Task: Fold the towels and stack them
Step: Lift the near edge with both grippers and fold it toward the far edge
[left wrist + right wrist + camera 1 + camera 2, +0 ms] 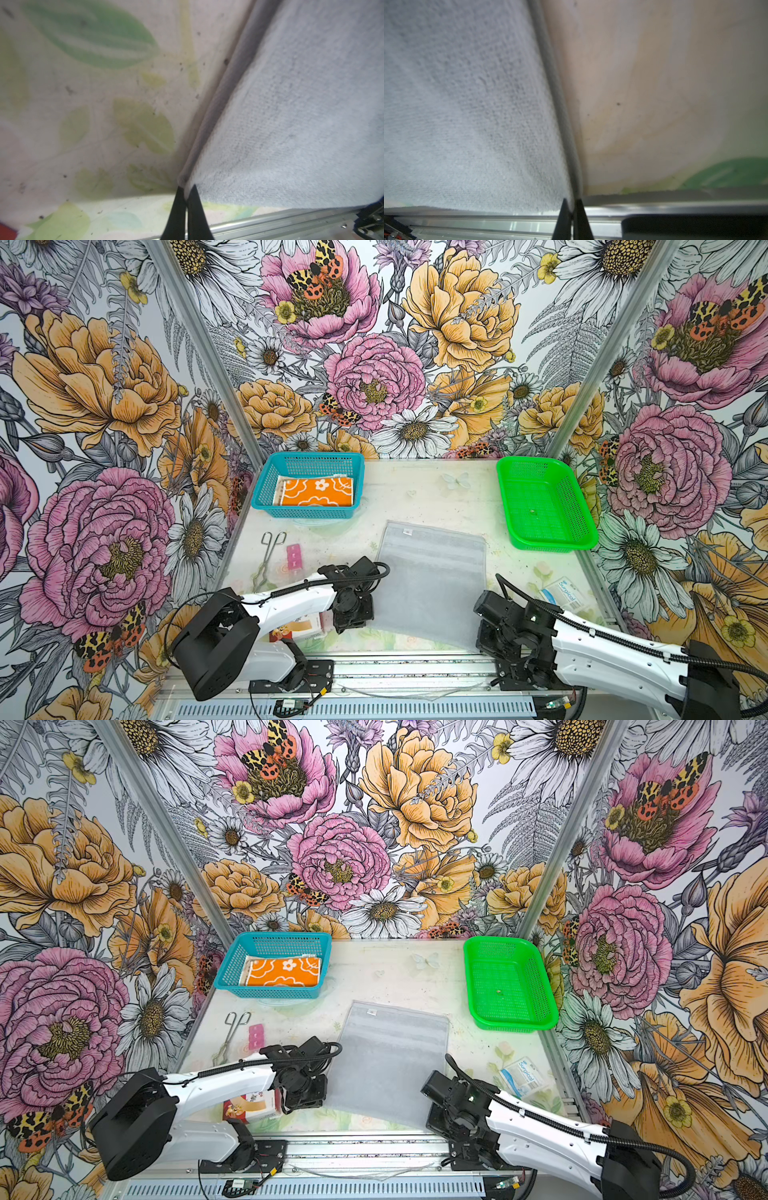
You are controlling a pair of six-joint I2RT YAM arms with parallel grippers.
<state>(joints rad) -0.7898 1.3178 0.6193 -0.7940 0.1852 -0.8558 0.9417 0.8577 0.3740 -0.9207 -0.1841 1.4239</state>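
Grey towel (pixel 432 585): flat at tabletop's front edge, not yet folded.
Left gripper (pixel 187 193), right gripper (pixel 572 204): clamped on its front corners.
Orange towel (pixel 318 492): folded, in blue basket (pixel 311 512).

The left arm (pixel 291 597) and the right arm (pixel 602 639) both have smooth white shells over black joints. A black corrugated cable (pixel 316 581) runs along each. Bulky black housings (pixel 216 639) stand on black bolted plates (pixel 316 670). The left gripper (pixel 186 186) and the right gripper (pixel 571 200) have thin, black, tapered fingers (pixel 176 207).
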